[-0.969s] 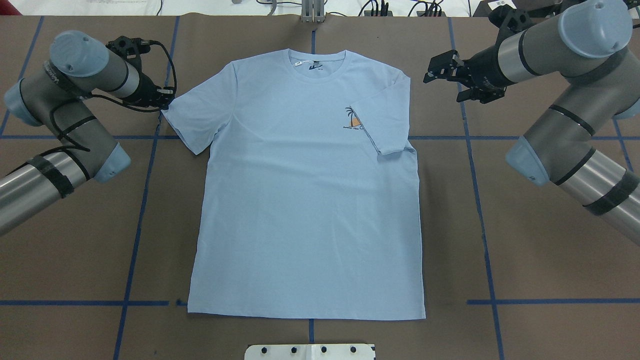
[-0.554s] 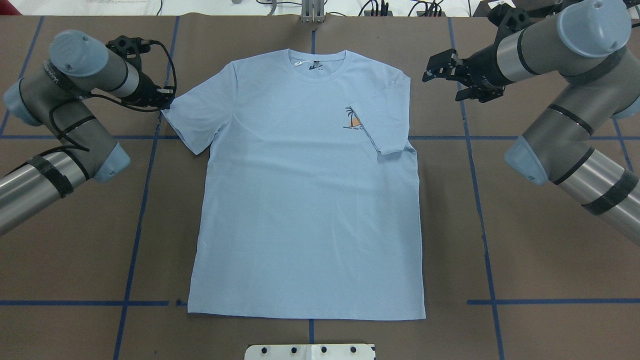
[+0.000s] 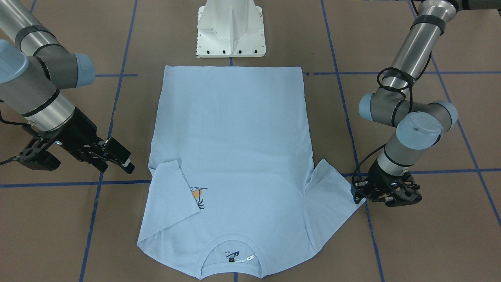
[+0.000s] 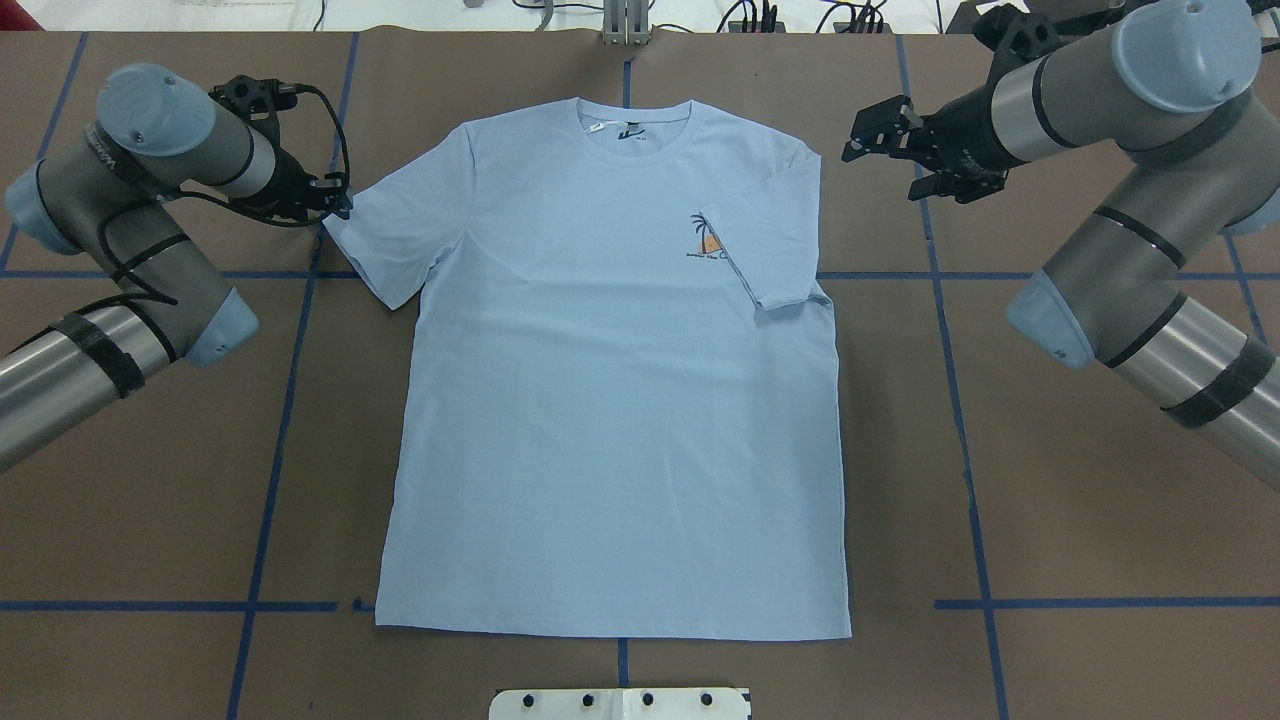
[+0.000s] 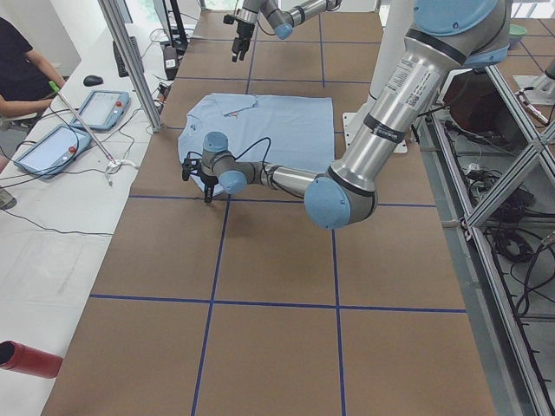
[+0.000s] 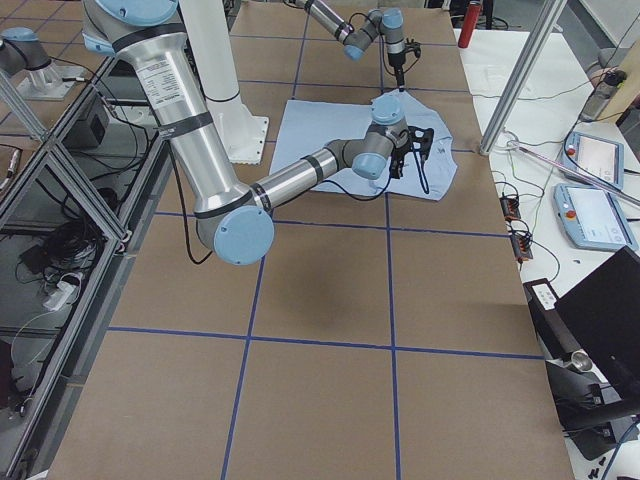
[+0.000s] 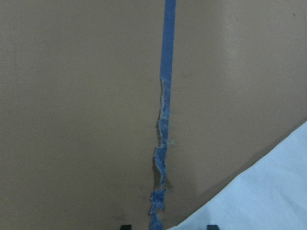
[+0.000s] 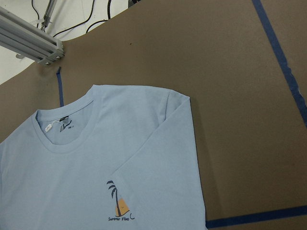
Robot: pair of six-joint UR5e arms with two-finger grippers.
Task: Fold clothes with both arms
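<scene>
The light blue T-shirt [image 4: 610, 400] lies flat and front up, collar [image 4: 633, 125] at the far side. The sleeve on the right arm's side [image 4: 775, 240] is folded in, its hem partly covering the palm print [image 4: 705, 240]. The other sleeve [image 4: 395, 235] is spread out. My left gripper [image 4: 340, 205] is low at this sleeve's tip. In the left wrist view the fingertips [image 7: 125, 226] stand apart, open, with the sleeve's corner [image 7: 259, 191] coming in between them. My right gripper [image 4: 885, 160] hovers open beside the folded sleeve's shoulder, holding nothing.
Brown paper with blue tape lines [image 4: 270, 480] covers the table. The white pedestal base [image 3: 231, 31] stands just past the shirt's hem. Tablets [image 5: 52, 147] and cables lie on a side table by a seated person [image 5: 22, 74]. An aluminium post [image 4: 625, 20] stands beyond the collar.
The right gripper has drifted slightly farther away and toward the shirt. The left arm has shifted a little at the sleeve tip. The shirt has not moved.
</scene>
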